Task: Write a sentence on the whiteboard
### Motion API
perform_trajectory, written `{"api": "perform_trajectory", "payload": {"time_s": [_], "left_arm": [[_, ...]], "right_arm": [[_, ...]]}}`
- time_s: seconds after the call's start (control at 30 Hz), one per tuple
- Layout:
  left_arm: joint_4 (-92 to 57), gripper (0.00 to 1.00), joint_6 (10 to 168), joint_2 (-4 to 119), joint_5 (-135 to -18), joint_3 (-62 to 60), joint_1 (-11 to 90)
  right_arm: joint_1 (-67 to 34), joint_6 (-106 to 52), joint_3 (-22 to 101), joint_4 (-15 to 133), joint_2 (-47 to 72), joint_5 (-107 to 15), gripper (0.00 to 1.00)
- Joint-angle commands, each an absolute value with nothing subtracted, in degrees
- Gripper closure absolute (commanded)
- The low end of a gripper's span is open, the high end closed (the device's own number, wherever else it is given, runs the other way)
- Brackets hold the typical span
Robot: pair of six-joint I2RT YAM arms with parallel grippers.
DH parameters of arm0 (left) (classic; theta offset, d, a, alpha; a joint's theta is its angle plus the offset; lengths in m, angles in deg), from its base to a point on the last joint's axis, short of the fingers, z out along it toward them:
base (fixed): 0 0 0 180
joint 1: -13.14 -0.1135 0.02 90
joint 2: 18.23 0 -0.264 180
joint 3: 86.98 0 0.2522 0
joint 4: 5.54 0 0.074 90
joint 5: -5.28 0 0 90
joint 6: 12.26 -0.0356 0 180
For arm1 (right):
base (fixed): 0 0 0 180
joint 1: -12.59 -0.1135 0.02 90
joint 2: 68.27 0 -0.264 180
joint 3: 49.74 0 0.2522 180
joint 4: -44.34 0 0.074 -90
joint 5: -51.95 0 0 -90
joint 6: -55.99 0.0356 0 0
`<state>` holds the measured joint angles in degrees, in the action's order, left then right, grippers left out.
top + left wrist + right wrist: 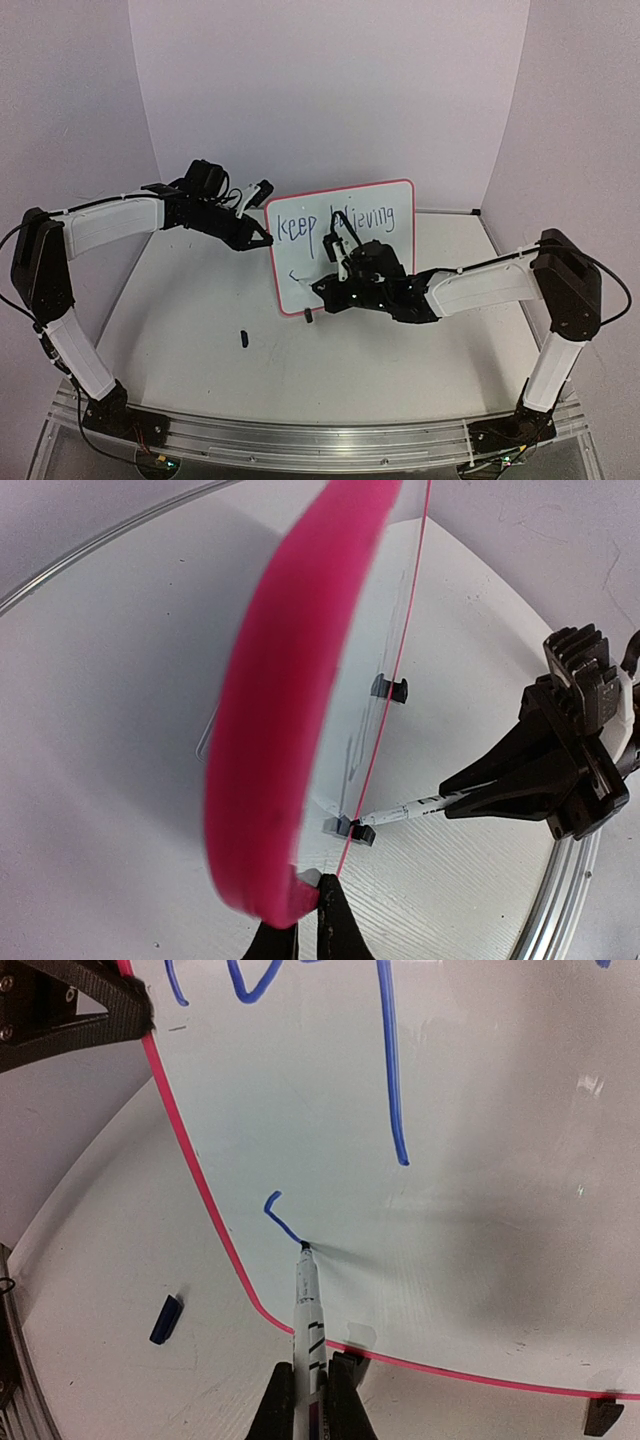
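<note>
Standing upright on the white tabletop (200,330) between the two arms is the small rectangular whiteboard (300,250), a glossy white panel with rounded corners and a thin red border, carried on small black clip feet (603,1415) at its bottom edge. Its face is turned toward the arm bases. The sentence (300,224) is thin blue handwriting along the upper part of the panel. The top view reads "keep" and then a word ending in "ieving", whose opening letters are hidden behind the right arm. Below this line, near the lower left corner, there is only one short angled blue stroke (280,1218). The left end effector (305,920) is clamped narrowly on the red left edge of the board. The right end effector (312,1385) is closed around a slim white marker pen (308,1310), whose dark tip touches the panel at the lower end of the short stroke. Black printing on the pen barrel is too small to read. A dark blue pen cap (166,1319) lies on the tabletop in front of the board's lower left corner, apart from it.
</note>
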<state>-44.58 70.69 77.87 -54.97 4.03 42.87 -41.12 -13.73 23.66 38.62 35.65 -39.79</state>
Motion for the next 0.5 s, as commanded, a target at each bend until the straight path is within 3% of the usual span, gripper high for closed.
{"api": "perform_trajectory", "payload": {"time_s": [0.0,0.47], "left_arm": [[-52.09,1.00,68.44,80.83,-59.06,3.25,44.33],[-52.24,1.00,68.38,80.65,-59.29,3.25,44.34]], "right_arm": [[-41.39,-14.59,24.70,39.39,34.94,-39.32,1.00],[-43.02,-15.57,28.61,39.05,37.25,-41.57,1.00]]}}
